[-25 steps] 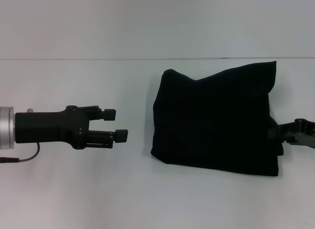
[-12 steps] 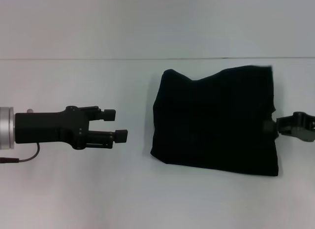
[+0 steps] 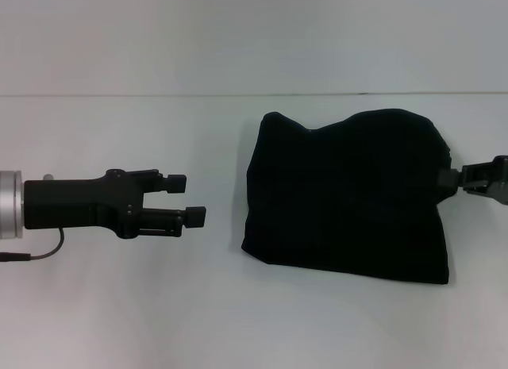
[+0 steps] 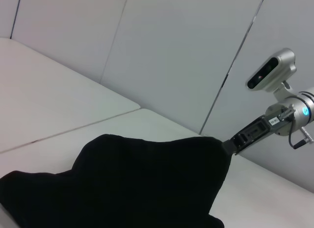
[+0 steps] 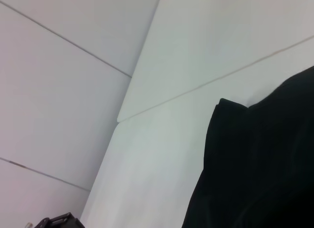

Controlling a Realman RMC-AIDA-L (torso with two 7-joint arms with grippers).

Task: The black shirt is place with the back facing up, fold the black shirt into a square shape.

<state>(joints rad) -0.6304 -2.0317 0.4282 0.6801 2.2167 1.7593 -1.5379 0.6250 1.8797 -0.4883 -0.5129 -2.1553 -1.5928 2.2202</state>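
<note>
Item one: we record a broad white flat table [image 3: 159,305], the largest thing in view, running from the near edge to a pale wall at the far side.

Item two: we list the large plain black soft fabric shirt [image 3: 349,198], folded into a rough rectangle with an uneven far edge, lying right of centre on the table. In the left wrist view the same shirt [image 4: 122,184] rises to a peak at its right side, where it meets the right arm's tip. In the right wrist view we see only a dark part of it [image 5: 255,169] on the white surface.

Item three: we note the left gripper [image 3: 190,199], a black rigid two-fingered tool, held level at the left, well apart from the shirt, its fingers spread with a clear gap and holding nothing.

Item four: we note the right gripper [image 3: 454,178], at the shirt's right edge, touching the cloth. Its fingers pinch the fabric.
</note>
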